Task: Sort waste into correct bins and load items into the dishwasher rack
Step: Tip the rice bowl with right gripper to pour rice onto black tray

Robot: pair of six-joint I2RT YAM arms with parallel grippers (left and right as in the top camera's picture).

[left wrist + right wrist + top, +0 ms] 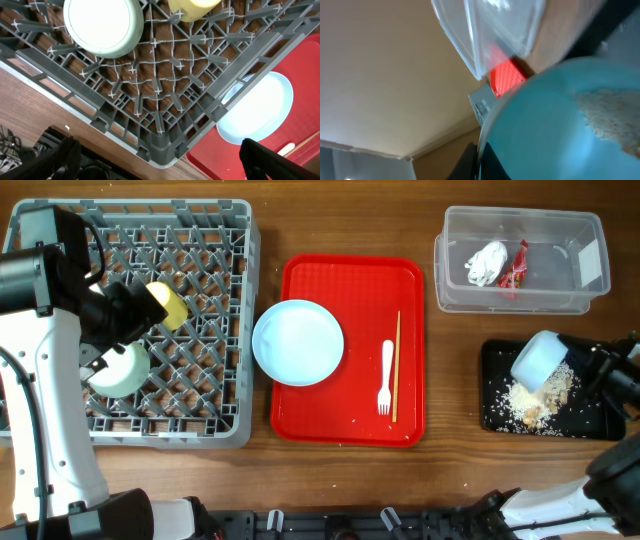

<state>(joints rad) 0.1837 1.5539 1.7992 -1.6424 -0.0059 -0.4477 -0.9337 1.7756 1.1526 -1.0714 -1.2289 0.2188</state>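
Bowl point(540, 358): pale white, tipped on its side over the black tray point(494, 370), mouth turned down toward the tray floor.
Grip: right gripper point(580, 365) clenched on the bowl's rim, carrying it clear of the tray.
Handling (judged): light, stiff, smooth-walled, so likely slippery. A rim pinch is the natural hold, but a tilted bowl may pivot in the jaws.
Food scraps point(533, 402): pale beige, crumbly, a loose heap directly under the bowl. The right wrist view shows a patch inside the bowl.
Colour note: the bowl's inside reads blue-green in the right wrist view, probably from the lighting.
Left gripper point(118, 318): jaws spread wide, holding nothing, above the dishwasher rack point(240, 330) beside the mint bowl point(120, 370) and yellow cup point(168, 305).
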